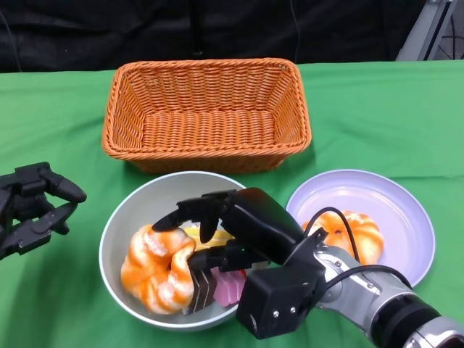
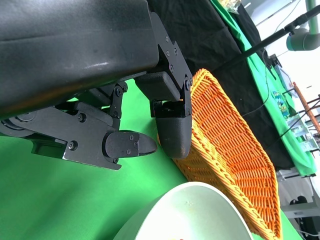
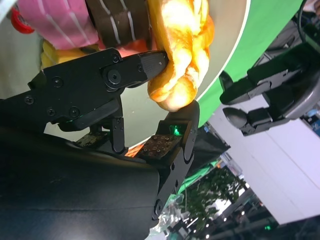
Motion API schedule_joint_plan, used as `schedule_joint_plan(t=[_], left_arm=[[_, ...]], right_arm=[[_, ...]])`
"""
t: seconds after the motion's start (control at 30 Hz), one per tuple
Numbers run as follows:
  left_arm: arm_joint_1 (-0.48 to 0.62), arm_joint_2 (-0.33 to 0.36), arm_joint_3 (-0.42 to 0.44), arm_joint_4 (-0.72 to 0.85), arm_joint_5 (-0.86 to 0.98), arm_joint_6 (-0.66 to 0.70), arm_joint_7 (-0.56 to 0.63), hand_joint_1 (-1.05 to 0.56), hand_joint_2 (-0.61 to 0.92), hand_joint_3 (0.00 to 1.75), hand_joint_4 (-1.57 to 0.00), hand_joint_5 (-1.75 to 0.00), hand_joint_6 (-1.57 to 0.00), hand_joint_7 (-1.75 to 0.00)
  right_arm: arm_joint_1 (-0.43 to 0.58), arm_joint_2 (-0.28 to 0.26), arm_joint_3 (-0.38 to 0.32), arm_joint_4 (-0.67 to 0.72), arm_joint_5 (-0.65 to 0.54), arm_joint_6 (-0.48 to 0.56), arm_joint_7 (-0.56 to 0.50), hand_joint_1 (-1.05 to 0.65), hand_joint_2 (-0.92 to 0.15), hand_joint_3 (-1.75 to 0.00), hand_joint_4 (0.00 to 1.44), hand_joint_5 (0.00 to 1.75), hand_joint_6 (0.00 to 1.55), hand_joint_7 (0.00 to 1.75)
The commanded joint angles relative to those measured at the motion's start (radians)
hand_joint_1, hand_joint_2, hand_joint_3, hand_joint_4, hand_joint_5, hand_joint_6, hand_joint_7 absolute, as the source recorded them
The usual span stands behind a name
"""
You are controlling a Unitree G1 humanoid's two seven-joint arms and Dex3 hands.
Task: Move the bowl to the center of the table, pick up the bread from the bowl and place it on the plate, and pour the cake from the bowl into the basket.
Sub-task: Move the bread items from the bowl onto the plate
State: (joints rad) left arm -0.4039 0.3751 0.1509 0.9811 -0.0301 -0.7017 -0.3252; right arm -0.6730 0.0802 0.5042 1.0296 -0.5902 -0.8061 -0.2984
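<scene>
I see my right hand (image 1: 206, 232) clamped on glazed orange bread (image 1: 156, 268) in the bowl (image 1: 119, 217); left hand (image 1: 32, 206) closed, holding nothing.

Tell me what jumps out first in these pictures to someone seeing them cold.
The right robot hand reaches into the pale bowl at front centre, its fingers closing on a glazed orange bread beside striped cake slices. Behind the bowl sits a large orange wicker basket, and to the right a lilac plate already bears another bread.
</scene>
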Motion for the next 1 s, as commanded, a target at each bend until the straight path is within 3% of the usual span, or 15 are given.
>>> schedule_joint_plan(t=[0.03, 0.33, 0.63, 1.0], left_arm=[[-0.005, 0.014, 0.005, 0.008, -0.006, -0.017, -0.004, -0.12, 0.92, 0.34, -0.73, -1.48, -0.78, -1.12], [-0.009, 0.014, 0.005, 0.020, -0.010, -0.023, -0.009, -0.08, 0.92, 0.33, -0.80, -1.39, -0.78, -1.11], [-0.012, 0.016, -0.001, 0.020, 0.005, -0.015, 0.009, -0.09, 0.92, 0.35, -0.77, -1.36, -0.79, -1.10], [-0.011, 0.012, 0.000, 0.018, 0.002, -0.011, 0.009, -0.08, 0.92, 0.35, -0.77, -1.37, -0.79, -1.11]], right_arm=[[-0.025, 0.006, -0.036, -0.002, 0.034, -0.003, -0.010, -0.14, -0.92, -0.37, 0.57, 1.35, 0.79, 0.89], [-0.025, -0.010, -0.073, -0.039, 0.052, 0.007, 0.005, -0.15, -0.92, -0.38, 0.55, 1.35, 0.74, 0.95], [-0.002, -0.060, -0.094, -0.104, 0.064, -0.008, 0.027, -0.12, -0.92, -0.25, 0.54, 1.36, 0.73, 0.93], [0.105, -0.134, -0.169, -0.307, 0.177, 0.011, 0.169, -0.07, -0.89, -0.37, 0.54, 1.46, 0.73, 1.06]])
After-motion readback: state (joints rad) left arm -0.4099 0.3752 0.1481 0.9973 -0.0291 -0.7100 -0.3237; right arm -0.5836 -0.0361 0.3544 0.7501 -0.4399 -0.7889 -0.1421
